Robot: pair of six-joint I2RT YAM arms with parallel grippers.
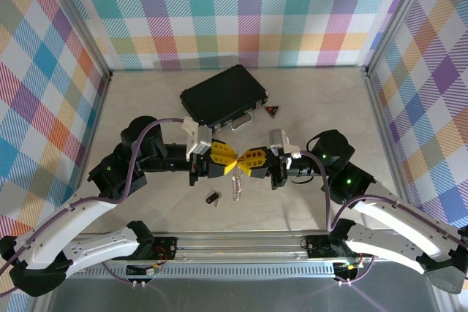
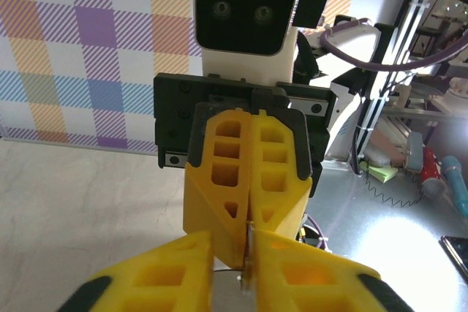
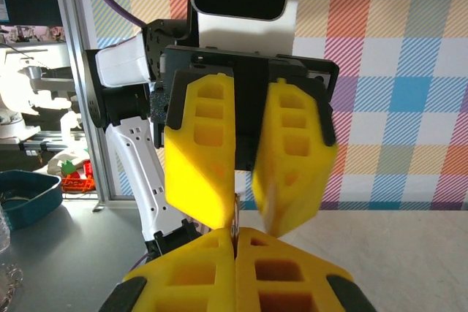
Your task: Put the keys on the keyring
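Note:
Above the table's middle my two yellow grippers meet tip to tip. My right gripper is shut on the thin silvery keyring, seen edge on. A silvery coiled spring hangs below the keyring. My left gripper stands open around the ring's other edge. One of its fingers lies against the metal and the other stands off, blurred. A small key with a dark head lies on the table just left of the hanging spring.
A black case lies behind the grippers, with a red-and-black triangle to its right. Plaid walls close in the left, right and back sides. A metal rail runs along the near edge.

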